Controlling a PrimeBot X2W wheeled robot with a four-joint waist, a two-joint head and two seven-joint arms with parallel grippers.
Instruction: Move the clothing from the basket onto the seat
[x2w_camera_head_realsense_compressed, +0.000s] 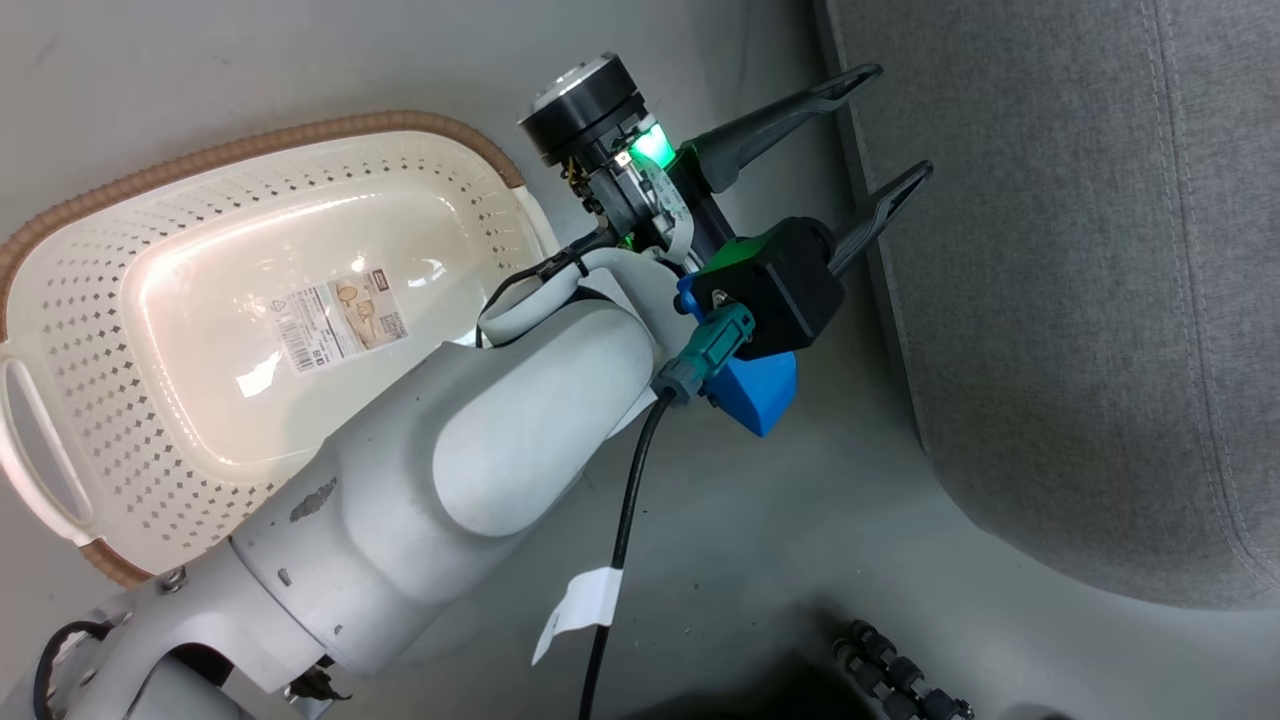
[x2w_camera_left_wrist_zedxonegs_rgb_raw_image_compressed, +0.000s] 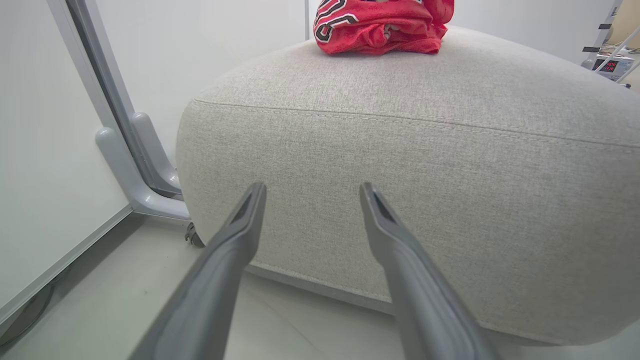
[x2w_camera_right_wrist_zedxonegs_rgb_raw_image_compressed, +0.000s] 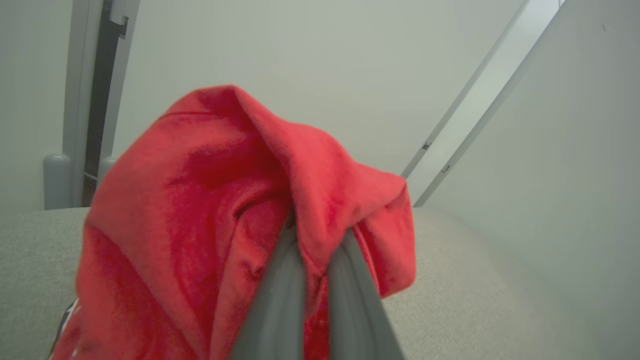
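**A:** How far along is it, from where you stand?

**B:** Nearly done, I'd say. In the head view the basket (x2w_camera_head_realsense_compressed: 330, 128) sits at nine o'clock, and nothing lies in it but its paper label (x2w_camera_head_realsense_compressed: 340, 322). The seat (x2w_camera_head_realsense_compressed: 1080, 300) fills the three o'clock side.

**A:** And the clothing?

**B:** The jersey (x2w_camera_left_wrist_zedxonegs_rgb_raw_image_compressed: 380, 25) lies bunched on top of the seat, at twelve o'clock in the left wrist view. The jersey hasn't been let go. The right gripper (x2w_camera_right_wrist_zedxonegs_rgb_raw_image_compressed: 317, 240) has its jaws pinched together on a fold of it, and the cloth drapes over the fingers above the seat's grey top.

**A:** So what's left?

**B:** My guess is just opening that grip and drawing the arm clear.

**A:** And the other arm?

**B:** The left gripper (x2w_camera_head_realsense_compressed: 897, 121) is empty, with its jaws spread wide. It's low by the seat's side, pointing toward two o'clock in the head view.

**A:** Can you read anything?

**B:** Not much. The jersey shows curved black letters edged in white, but it's too crumpled to make out a word. The basket label has a barcode, small print and a little picture, all too fine to read. A white tag (x2w_camera_head_realsense_compressed: 580, 610) on the arm's cable looks blank. At two o'clock in the left wrist view, a device (x2w_camera_left_wrist_zedxonegs_rgb_raw_image_compressed: 607, 65) glows with red digits I can't make out.
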